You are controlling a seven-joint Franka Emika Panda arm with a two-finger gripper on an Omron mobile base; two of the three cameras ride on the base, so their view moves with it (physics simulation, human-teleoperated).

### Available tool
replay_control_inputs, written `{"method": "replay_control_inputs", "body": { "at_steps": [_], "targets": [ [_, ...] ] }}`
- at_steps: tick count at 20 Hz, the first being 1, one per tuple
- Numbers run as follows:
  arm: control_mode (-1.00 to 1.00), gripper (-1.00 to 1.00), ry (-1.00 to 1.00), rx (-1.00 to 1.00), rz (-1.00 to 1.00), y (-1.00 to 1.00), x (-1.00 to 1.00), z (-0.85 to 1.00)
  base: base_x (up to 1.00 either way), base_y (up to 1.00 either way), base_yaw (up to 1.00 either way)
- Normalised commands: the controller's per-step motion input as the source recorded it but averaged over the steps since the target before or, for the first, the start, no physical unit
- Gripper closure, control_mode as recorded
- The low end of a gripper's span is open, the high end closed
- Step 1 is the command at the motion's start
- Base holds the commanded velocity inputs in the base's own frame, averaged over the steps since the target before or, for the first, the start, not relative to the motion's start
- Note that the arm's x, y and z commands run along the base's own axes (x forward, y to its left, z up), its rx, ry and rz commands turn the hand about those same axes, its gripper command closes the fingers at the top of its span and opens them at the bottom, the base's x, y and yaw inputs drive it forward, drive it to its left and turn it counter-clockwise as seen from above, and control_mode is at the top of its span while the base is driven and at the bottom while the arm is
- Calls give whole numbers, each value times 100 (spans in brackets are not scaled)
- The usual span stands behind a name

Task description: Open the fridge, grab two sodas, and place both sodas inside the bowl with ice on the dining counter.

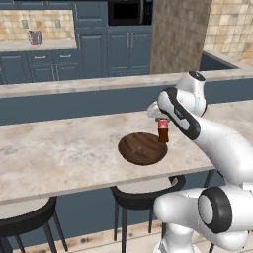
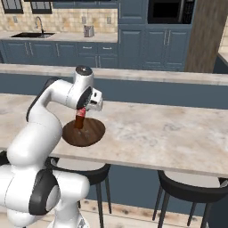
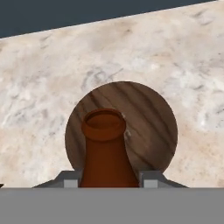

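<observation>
Your gripper (image 3: 106, 180) is clamped tight on the cola bottle (image 1: 163, 130), its fingers pressed against either side of the glass. You have the bottle upright directly above the wooden bowl (image 1: 141, 148), which sits on the dining counter (image 1: 59, 153) near its front edge.

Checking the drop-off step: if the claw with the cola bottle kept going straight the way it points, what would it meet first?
The claw, shut on the cola bottle, points down at the wooden bowl on the dining counter. The bottle's base would likely meet the bowl first; the gap between them is unclear.
</observation>
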Motion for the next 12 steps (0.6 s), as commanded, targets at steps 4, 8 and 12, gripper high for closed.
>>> {"method": "replay_control_inputs", "body": {
  "at_steps": [4, 8, 12],
  "targets": [
    [-100, 100, 19, -18, 6, 41, 21, -40, 0, 0, 0],
    [-100, 100, 12, -19, 3, 34, 7, -38, 0, 0, 0],
    [-100, 100, -3, -17, 3, 15, -8, -45, 0, 0, 0]
  ]
}}
